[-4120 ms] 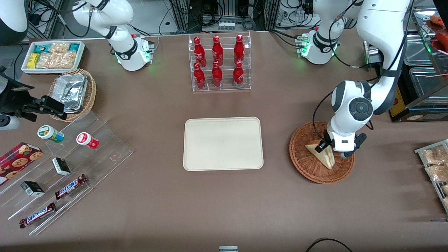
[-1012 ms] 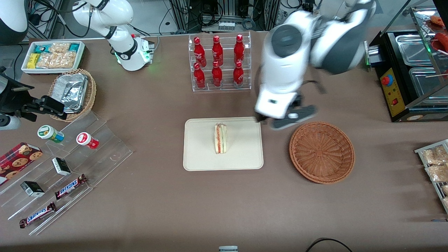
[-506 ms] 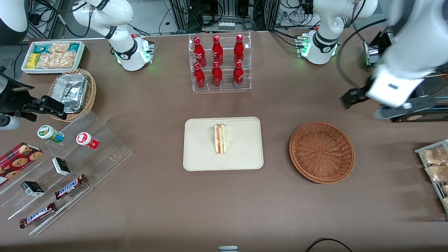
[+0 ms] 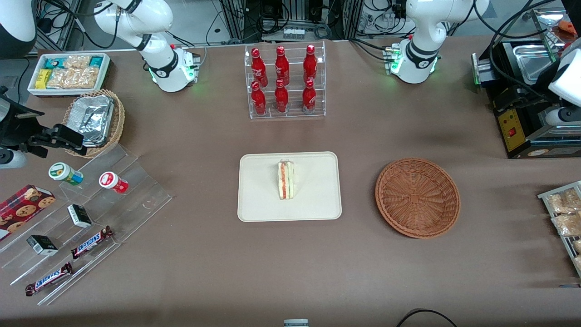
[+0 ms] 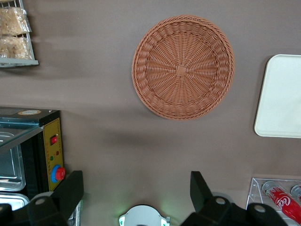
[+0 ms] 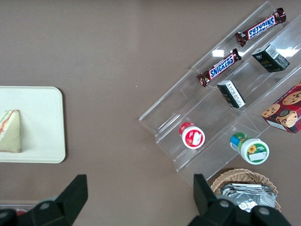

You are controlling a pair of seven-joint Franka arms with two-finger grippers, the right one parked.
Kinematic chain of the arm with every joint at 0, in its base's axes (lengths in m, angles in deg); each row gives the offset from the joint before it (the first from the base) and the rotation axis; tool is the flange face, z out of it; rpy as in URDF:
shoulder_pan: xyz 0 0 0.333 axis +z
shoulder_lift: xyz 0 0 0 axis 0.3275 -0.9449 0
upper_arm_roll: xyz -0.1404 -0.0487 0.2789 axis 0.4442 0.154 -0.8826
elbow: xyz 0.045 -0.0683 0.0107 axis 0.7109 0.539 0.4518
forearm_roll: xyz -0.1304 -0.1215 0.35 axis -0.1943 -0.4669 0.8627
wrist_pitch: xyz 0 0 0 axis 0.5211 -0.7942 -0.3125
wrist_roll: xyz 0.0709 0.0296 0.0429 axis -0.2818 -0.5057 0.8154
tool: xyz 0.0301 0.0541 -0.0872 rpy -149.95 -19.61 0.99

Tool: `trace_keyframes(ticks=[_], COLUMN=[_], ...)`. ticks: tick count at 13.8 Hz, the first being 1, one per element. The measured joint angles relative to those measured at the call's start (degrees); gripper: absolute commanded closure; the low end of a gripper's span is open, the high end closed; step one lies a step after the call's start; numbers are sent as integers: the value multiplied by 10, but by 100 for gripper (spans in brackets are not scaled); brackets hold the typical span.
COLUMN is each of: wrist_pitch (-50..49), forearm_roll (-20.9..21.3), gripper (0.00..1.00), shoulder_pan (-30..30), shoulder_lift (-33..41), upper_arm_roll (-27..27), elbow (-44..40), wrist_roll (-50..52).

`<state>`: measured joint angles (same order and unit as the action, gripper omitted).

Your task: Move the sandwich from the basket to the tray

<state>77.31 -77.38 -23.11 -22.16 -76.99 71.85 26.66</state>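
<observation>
Tool (image 5: 136,188) spread wide high near oven (image 5: 183,67); sandwich (image 4: 286,180) mid-tray (image 4: 258,200).

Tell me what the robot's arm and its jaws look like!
The working arm is glossy white with rounded shells, dark grey bands at its joints and black cables trailing off it. Its base glows green. The gripper, up over the table's working-arm end, has two chunky black jaws, standing open, on a dark body with small round screw holes.

The gripper (image 5: 136,188) is cut off at the edge of the left wrist view, only the tips of its wide-apart fingers (image 5: 73,186) showing; in the front view the arm's base and shoulder show at the top, and part of its wrist at the right edge, over the oven (image 4: 417,197). The tray (image 5: 282,99) is cropped there too, so the sandwich (image 4: 286,180) on it goes unseen; the right wrist view clips part of the sandwich.
</observation>
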Motion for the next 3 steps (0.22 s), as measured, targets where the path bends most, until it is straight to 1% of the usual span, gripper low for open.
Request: trace_keyframes(ticks=[3], wrist_pitch=[2], forearm_roll=[-2], gripper=[0], shoulder_pan=[5], shoulder_lift=[0], upper_arm_roll=[11], elbow=[0], wrist_roll=[-1])
